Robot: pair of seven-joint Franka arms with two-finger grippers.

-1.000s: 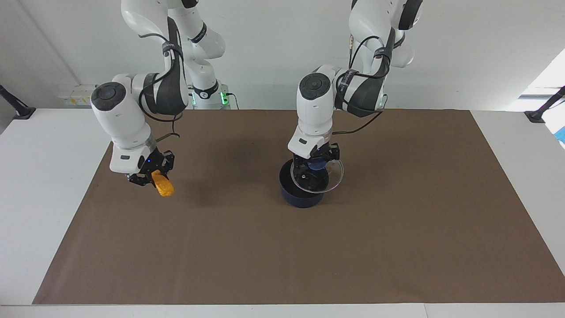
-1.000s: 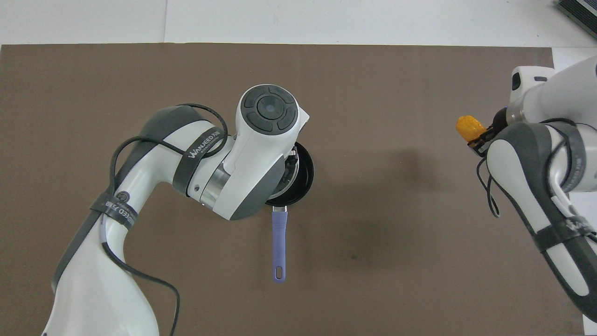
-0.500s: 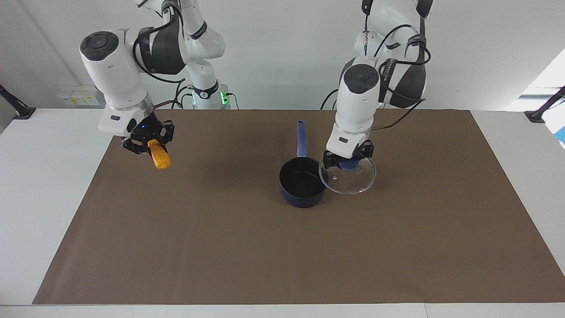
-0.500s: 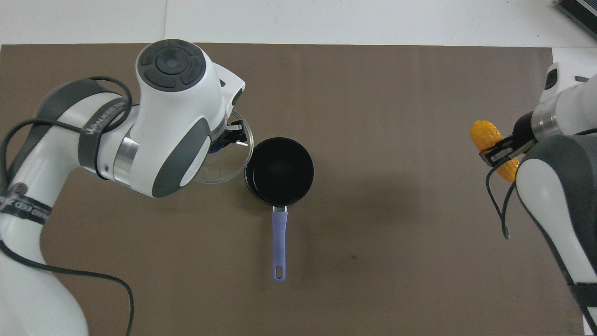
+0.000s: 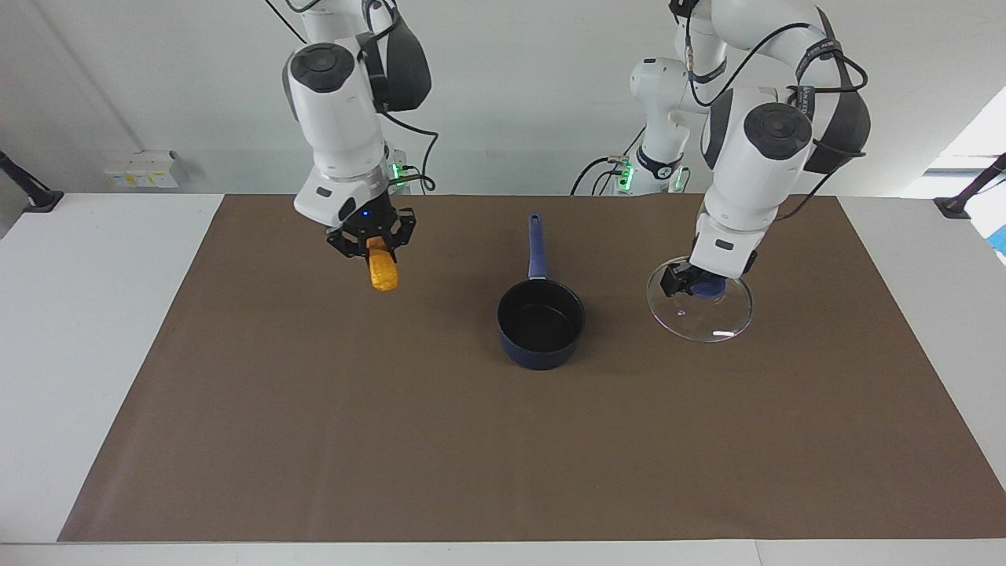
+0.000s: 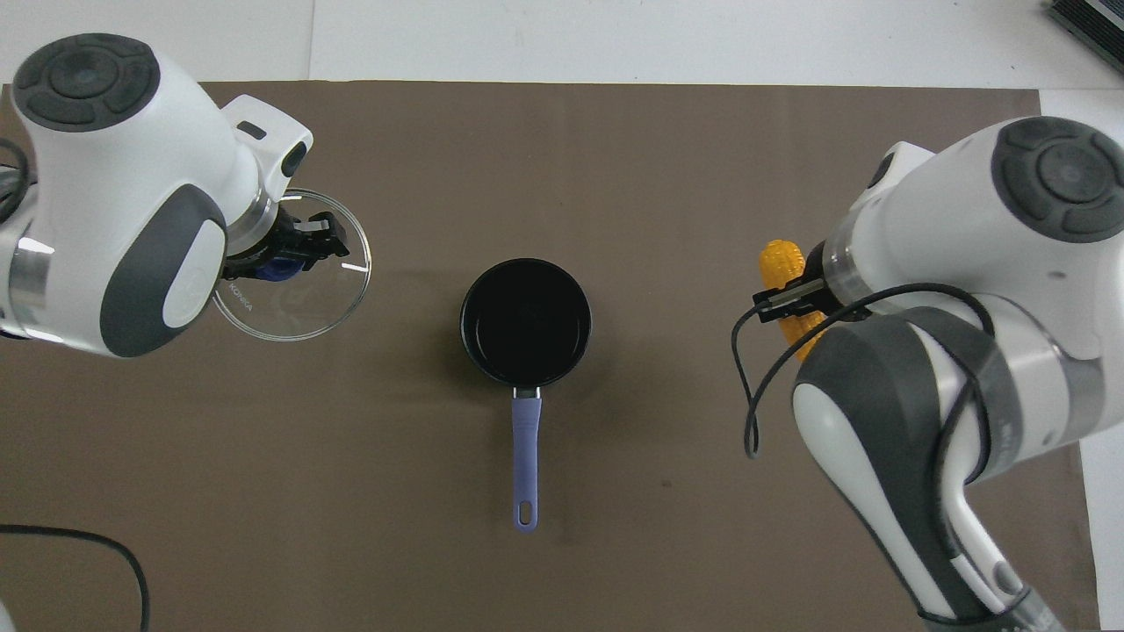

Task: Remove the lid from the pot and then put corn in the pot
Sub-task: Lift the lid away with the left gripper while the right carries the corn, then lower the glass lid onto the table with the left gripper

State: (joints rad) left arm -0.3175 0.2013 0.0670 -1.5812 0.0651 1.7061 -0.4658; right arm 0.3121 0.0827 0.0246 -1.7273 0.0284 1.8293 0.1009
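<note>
The open pot [image 5: 541,324] stands in the middle of the brown mat, its black inside bare and its blue handle [image 5: 535,244] pointing toward the robots. It also shows in the overhead view [image 6: 525,322]. My left gripper [image 5: 692,284] is shut on the blue knob of the glass lid [image 5: 711,322] and holds it well above the mat beside the pot, toward the left arm's end. The lid also shows in the overhead view [image 6: 307,307]. My right gripper [image 5: 371,244] is shut on the corn [image 5: 383,271], which hangs above the mat toward the right arm's end and also shows in the overhead view [image 6: 781,261].
The brown mat [image 5: 471,440] covers most of the white table. A small white box [image 5: 141,168] sits at the table's edge near the wall. A black clamp [image 5: 963,200] stands at each end of the table.
My left gripper has carried the lid off the pot and out toward the left arm's end. My right gripper has risen with the corn and moved toward the pot.
</note>
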